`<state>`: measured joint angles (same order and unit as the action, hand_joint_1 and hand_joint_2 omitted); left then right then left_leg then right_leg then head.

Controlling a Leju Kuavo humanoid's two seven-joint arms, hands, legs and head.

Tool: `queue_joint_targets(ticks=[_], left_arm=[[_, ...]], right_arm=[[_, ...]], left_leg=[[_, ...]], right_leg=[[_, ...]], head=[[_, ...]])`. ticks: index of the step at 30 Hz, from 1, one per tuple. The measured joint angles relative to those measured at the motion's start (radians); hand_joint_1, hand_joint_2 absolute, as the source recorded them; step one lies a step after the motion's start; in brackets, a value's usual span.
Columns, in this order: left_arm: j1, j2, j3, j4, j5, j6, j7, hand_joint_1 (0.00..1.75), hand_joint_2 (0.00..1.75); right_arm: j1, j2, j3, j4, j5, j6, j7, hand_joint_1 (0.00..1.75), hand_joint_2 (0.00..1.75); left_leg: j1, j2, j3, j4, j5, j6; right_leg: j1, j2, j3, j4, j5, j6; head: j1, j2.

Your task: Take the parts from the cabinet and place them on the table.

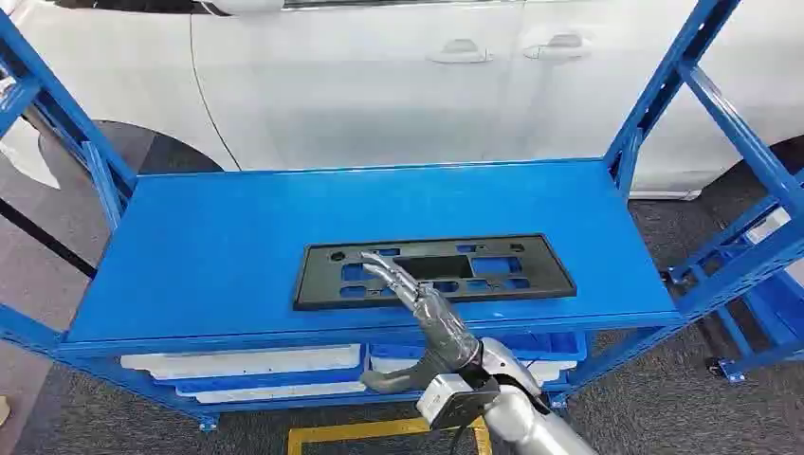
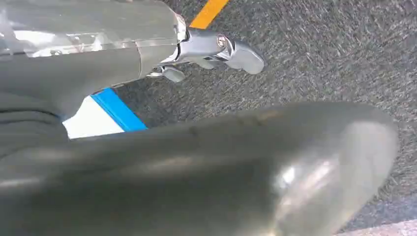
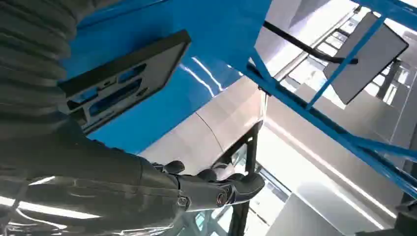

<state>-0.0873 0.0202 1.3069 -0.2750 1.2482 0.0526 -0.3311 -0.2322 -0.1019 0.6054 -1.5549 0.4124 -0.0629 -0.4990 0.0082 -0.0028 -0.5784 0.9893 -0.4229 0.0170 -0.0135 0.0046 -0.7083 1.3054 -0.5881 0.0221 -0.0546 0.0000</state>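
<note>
From the head view, a flat black part (image 1: 434, 270) lies on the top of the blue shelf (image 1: 218, 246), near the front edge, at about 6 o'clock on the shelf top. It lies flat so it cannot tip. Its long side runs from 9 o'clock to 3 o'clock, along the front edge. It has many holes, and blue shows through them. The right hand (image 1: 410, 296) comes up from 6 o'clock and reaches over the front edge. Its fingers are stretched out and held in the air above the part's left half. The thumb hangs below the shelf edge. The hand is spread and holds nothing yet. I think it is getting ready to pull or grab the part. A white car (image 1: 379, 76) stands behind the shelf.

In the left wrist view, the left hand (image 2: 216, 51) hangs over grey carpet (image 2: 319, 54). Its fingers look open, with nothing in them. It waits out of the way.

In the right wrist view, the black part (image 3: 123, 73) sits on the blue top beside the right hand (image 3: 216, 189). The fingers are a little apart and hold nothing.
</note>
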Motion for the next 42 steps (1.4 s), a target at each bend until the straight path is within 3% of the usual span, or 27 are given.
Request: queue_joint_targets(ticks=[3,4,7,9,10,12,13,14,15,16,18,19,23,24,25,26,28,29,30,31,33,34,35,38,39,40,42], left_arm=[[0.0,-0.002,-0.002,0.002,0.0,0.0,0.0,0.0,0.0],[-0.001,-0.001,-0.002,0.001,0.0,0.0,0.0,0.0,0.0],[0.0,-0.001,-0.003,0.002,0.0,0.001,0.0,0.0,0.0],[-0.001,0.0,-0.003,0.002,0.0,0.0,0.0,0.0,0.0],[-0.001,-0.001,-0.003,0.002,0.0,0.0,0.0,0.0,0.0],[-0.001,0.0,-0.003,0.002,0.0,0.0,0.0,0.0,0.0],[0.0,0.0,-0.003,0.002,0.0,0.0,0.0,0.0,0.0],[0.003,0.0,-0.003,0.002,0.0,0.0,0.0,0.0,0.0],[0.004,0.0,-0.003,0.002,0.0,0.0,0.0,0.0,0.0],[0.004,0.0,-0.003,0.002,0.0,0.0,0.0,0.0,0.0],[0.003,0.002,-0.003,0.002,0.0,0.0,0.0,0.0,0.0],[0.003,0.003,-0.003,0.002,0.0,0.0,0.0,0.0,0.0],[0.003,0.004,-0.003,0.002,0.0,0.0,0.0,0.0,0.0],[0.003,0.003,-0.003,0.002,0.0,0.0,0.0,0.0,0.0],[0.002,0.003,-0.003,0.002,0.0,0.0,0.0,0.0,0.0],[0.001,0.003,-0.005,0.002,0.0,-0.001,-0.008,0.0,0.0],[0.001,0.001,-0.013,0.003,0.0,-0.004,-0.022,0.0,0.0],[-0.001,0.001,-0.016,0.003,0.0,-0.005,-0.024,0.0,0.0],[-0.003,0.001,-0.02,0.003,0.0,-0.006,-0.026,0.0,0.0],[-0.004,0.0,-0.024,0.003,0.0,-0.008,-0.026,0.0,0.0],[-0.007,-0.002,-0.032,0.005,0.0,-0.009,-0.026,0.0,0.0],[-0.007,-0.002,-0.032,0.005,0.0,-0.01,-0.026,0.0,0.0],[-0.007,-0.002,-0.033,0.005,0.0,-0.01,-0.026,0.0,0.0],[-0.002,-0.003,-0.033,0.005,0.0,-0.011,-0.027,0.0,0.0],[-0.003,-0.002,-0.033,0.005,0.0,-0.01,-0.027,0.0,0.0],[-0.004,-0.002,-0.033,0.005,0.0,-0.011,-0.027,0.0,0.0],[-0.005,-0.003,-0.033,0.005,0.0,-0.011,-0.027,0.0,0.0]], right_arm=[[-0.007,0.0,0.003,0.008,0.0,-0.001,0.0,0.0,1.75],[-0.012,0.0,0.004,0.012,0.0,-0.002,0.0,0.0,1.75],[-0.014,0.0,0.008,0.019,0.001,-0.002,0.0,0.0,1.75],[-0.017,0.0,0.01,0.021,0.002,-0.002,0.0,0.0,1.75],[-0.021,0.0,0.011,0.021,0.002,-0.002,0.0,0.0,1.75],[-0.023,0.0,0.017,0.024,0.002,-0.002,0.0,0.0,1.75],[-0.023,0.0,0.02,0.027,0.002,-0.002,0.0,0.0,1.75],[-0.022,0.001,0.022,0.03,0.003,-0.002,0.0,0.0,1.75],[-0.022,0.0,0.024,0.032,0.003,-0.002,0.0,0.0,1.75],[-0.022,0.0,0.024,0.033,0.003,-0.002,0.0,0.0,1.75],[-0.024,0.001,0.025,0.033,0.003,-0.002,0.0,0.0,1.75],[-0.025,0.001,0.026,0.033,0.003,-0.002,0.0,0.0,1.75],[-0.027,0.001,0.026,0.036,0.003,-0.002,0.0,0.0,1.75],[-0.028,0.0,0.026,0.035,0.003,-0.003,0.0,0.0,1.75],[-0.03,0.0,0.027,0.036,0.013,-0.014,0.012,0.0,1.75],[-0.042,0.001,0.035,0.041,0.056,-0.056,0.052,0.0,1.75],[-0.094,0.044,0.093,0.183,0.312,-0.324,0.222,0.0,1.75],[-0.11,0.082,0.121,0.278,0.468,-0.459,0.275,0.0,1.75],[-0.118,0.114,0.152,0.36,0.672,-0.568,0.287,0.0,1.75],[-0.129,0.138,0.177,0.418,0.831,-0.619,0.29,0.0,1.75],[-0.152,0.171,0.196,0.504,1.076,-0.626,0.293,0.0,1.75],[-0.162,0.182,0.198,0.532,1.109,-0.626,0.295,0.0,1.75],[-0.169,0.189,0.203,0.559,1.075,-0.627,0.295,0.0,1.75],[-0.178,0.202,0.208,0.609,0.898,-0.629,0.299,0.0,1.75],[-0.184,0.209,0.209,0.62,0.886,-0.629,0.298,0.0,1.75],[-0.189,0.215,0.211,0.629,0.881,-0.629,0.298,0.0,1.75],[-0.197,0.225,0.218,0.644,0.878,-0.63,0.296,0.0,1.75]], left_leg=[[0.001,-0.003,0.012,0.007,-0.011,-0.01],[-0.004,-0.004,0.011,0.011,-0.016,-0.016],[-0.003,-0.004,0.012,0.009,-0.017,-0.033],[0.001,-0.003,0.012,0.016,-0.025,-0.046],[0.002,-0.003,0.0,0.052,-0.052,-0.049],[0.003,-0.002,-0.074,0.213,-0.138,-0.056],[0.003,-0.002,-0.112,0.291,-0.167,-0.058],[0.003,-0.002,-0.136,0.339,-0.175,-0.058],[0.003,-0.002,-0.135,0.331,-0.158,-0.057],[0.003,-0.002,-0.109,0.274,-0.12,-0.053],[0.002,-0.002,-0.014,0.078,-0.024,-0.04],[-0.002,-0.002,0.014,0.017,-0.024,-0.031],[-0.012,-0.003,0.014,0.012,-0.022,-0.016],[0.001,-0.002,0.022,-0.004,-0.013,-0.007],[0.0,-0.001,0.026,-0.01,-0.011,-0.004],[0.0,0.0,0.025,-0.01,-0.01,0.001],[0.0,0.005,0.024,-0.01,-0.01,0.001],[0.0,0.007,0.023,-0.01,-0.01,0.001],[0.0,0.008,0.022,-0.009,-0.01,0.001],[0.0,0.007,0.024,-0.008,-0.012,-0.001],[0.001,0.004,0.026,0.001,-0.018,-0.007],[0.001,0.002,0.023,0.007,-0.022,-0.012],[-0.007,-0.001,0.016,0.017,-0.026,-0.019],[-0.003,-0.003,0.015,0.008,-0.022,-0.038],[-0.003,-0.002,0.017,0.01,-0.027,-0.044],[0.002,-0.002,0.013,0.027,-0.041,-0.048],[0.004,-0.002,-0.044,0.151,-0.111,-0.056]], right_leg=[[-0.005,-0.004,0.116,-0.252,0.139,-0.001],[-0.002,-0.004,0.128,-0.281,0.126,-0.007],[0.006,0.0,0.126,-0.283,0.129,-0.029],[-0.001,-0.003,0.133,-0.295,0.136,-0.044],[-0.001,-0.004,0.134,-0.296,0.135,-0.05],[0.001,-0.005,0.133,-0.295,0.134,-0.053],[0.003,-0.005,0.132,-0.295,0.133,-0.055],[0.004,-0.005,0.133,-0.294,0.133,-0.055],[0.005,-0.004,0.134,-0.294,0.132,-0.055],[0.007,-0.004,0.136,-0.293,0.131,-0.055],[0.009,-0.003,0.144,-0.293,0.128,-0.052],[0.01,-0.003,0.144,-0.293,0.126,-0.05],[0.01,-0.002,0.144,-0.297,0.127,-0.027],[0.016,-0.004,0.144,-0.294,0.122,-0.02],[0.013,-0.004,0.138,-0.272,0.106,-0.015],[0.011,-0.003,0.109,-0.213,0.068,-0.012],[0.008,-0.003,0.025,-0.047,-0.005,-0.007],[0.007,-0.004,-0.005,0.009,-0.018,-0.005],[0.004,-0.005,-0.014,0.018,-0.006,-0.005],[0.001,-0.005,0.006,-0.025,0.033,-0.004],[-0.002,-0.005,0.088,-0.197,0.128,-0.006],[-0.003,-0.005,0.118,-0.269,0.141,-0.009],[0.003,-0.004,0.125,-0.286,0.129,-0.014],[0.007,-0.001,0.117,-0.279,0.131,-0.035],[0.0,0.0,0.122,-0.291,0.137,-0.045],[-0.001,-0.001,0.128,-0.296,0.139,-0.05],[-0.001,-0.001,0.129,-0.297,0.138,-0.056]], head=[[0.0,0.0],[0.0,0.0],[0.0,0.0],[0.0,0.0],[0.0,0.0],[0.0,0.0],[0.0,0.0],[0.0,0.0],[0.0,0.0],[0.0,0.0],[0.0,0.0],[0.0,0.0],[0.0,0.0],[0.0,0.0],[0.0,0.0],[0.0,0.0],[0.0,0.0],[0.0,0.0],[0.0,0.0],[0.0,0.0],[0.0,0.0],[0.0,0.0],[0.0,0.0],[0.0,0.0],[0.0,0.0],[0.0,0.0],[0.0,0.0]])
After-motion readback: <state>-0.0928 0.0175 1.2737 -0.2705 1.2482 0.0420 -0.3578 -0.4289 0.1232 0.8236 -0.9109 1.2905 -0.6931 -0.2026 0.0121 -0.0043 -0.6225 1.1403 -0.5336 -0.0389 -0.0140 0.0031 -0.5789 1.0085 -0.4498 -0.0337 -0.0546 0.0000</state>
